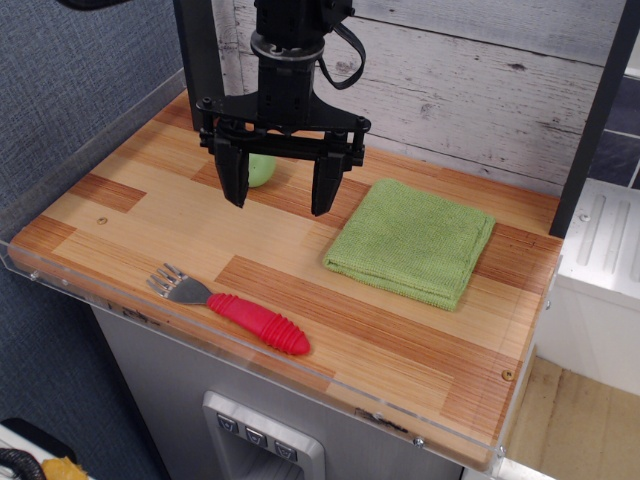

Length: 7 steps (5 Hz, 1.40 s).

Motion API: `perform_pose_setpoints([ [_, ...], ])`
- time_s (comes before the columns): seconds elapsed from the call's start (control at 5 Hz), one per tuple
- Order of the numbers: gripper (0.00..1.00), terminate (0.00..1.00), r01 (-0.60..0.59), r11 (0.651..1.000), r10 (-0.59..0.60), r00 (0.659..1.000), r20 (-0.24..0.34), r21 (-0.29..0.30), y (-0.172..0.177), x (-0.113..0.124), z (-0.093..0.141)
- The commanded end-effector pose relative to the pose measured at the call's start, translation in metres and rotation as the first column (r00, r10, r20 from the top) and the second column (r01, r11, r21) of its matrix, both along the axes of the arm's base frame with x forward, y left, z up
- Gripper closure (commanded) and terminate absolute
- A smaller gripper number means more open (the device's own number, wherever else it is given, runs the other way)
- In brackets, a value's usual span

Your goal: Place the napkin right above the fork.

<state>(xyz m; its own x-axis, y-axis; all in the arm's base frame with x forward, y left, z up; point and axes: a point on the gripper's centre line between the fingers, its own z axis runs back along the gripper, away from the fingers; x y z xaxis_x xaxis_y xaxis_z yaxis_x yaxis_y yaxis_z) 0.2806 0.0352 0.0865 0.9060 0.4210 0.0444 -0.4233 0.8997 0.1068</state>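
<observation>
The napkin (pixel 414 241), a folded light green cloth square, lies flat on the right part of the wooden table top (pixel 150 215). The fork (pixel 232 311), with a ribbed red handle and silver tines pointing left, lies near the front edge, left of centre. My gripper (pixel 281 197) hangs above the middle back of the table, its black fingers spread wide and empty. It is left of the napkin and behind the fork, touching neither.
A small pale green ball (pixel 262 170) sits behind the gripper's left finger, partly hidden by it. A clear plastic rim (pixel 60 283) runs along the table's front and left edges. A whitewashed plank wall (pixel 470 80) stands at the back.
</observation>
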Motion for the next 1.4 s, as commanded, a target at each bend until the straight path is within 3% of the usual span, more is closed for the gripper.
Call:
perform_pose_setpoints([
  [0.0, 0.0, 0.0, 0.0, 1.0, 0.0, 1.0, 0.0, 0.0, 0.0, 0.0, 0.0],
  [0.2, 0.0, 0.0, -0.153, 0.988, 0.153, 0.988, 0.023, -0.014, 0.006, -0.002, -0.002],
  [0.4, 0.0, 0.0, -0.226, 0.973, 0.229, 0.97, 0.087, -0.041, 0.002, -0.006, 0.006],
  [0.6, 0.0, 0.0, -0.376, 0.925, 0.38, 0.92, 0.091, -0.057, -0.003, -0.011, 0.009],
  [0.8, 0.0, 0.0, -0.388, 0.92, 0.39, 0.919, 0.059, -0.051, -0.013, -0.013, 0.01],
  [1.0, 0.0, 0.0, -0.349, 0.935, 0.353, 0.933, 0.072, -0.068, -0.024, -0.011, 0.013],
  [1.2, 0.0, 0.0, -0.244, 0.969, 0.248, 0.963, 0.103, -0.047, -0.041, -0.006, 0.016],
])
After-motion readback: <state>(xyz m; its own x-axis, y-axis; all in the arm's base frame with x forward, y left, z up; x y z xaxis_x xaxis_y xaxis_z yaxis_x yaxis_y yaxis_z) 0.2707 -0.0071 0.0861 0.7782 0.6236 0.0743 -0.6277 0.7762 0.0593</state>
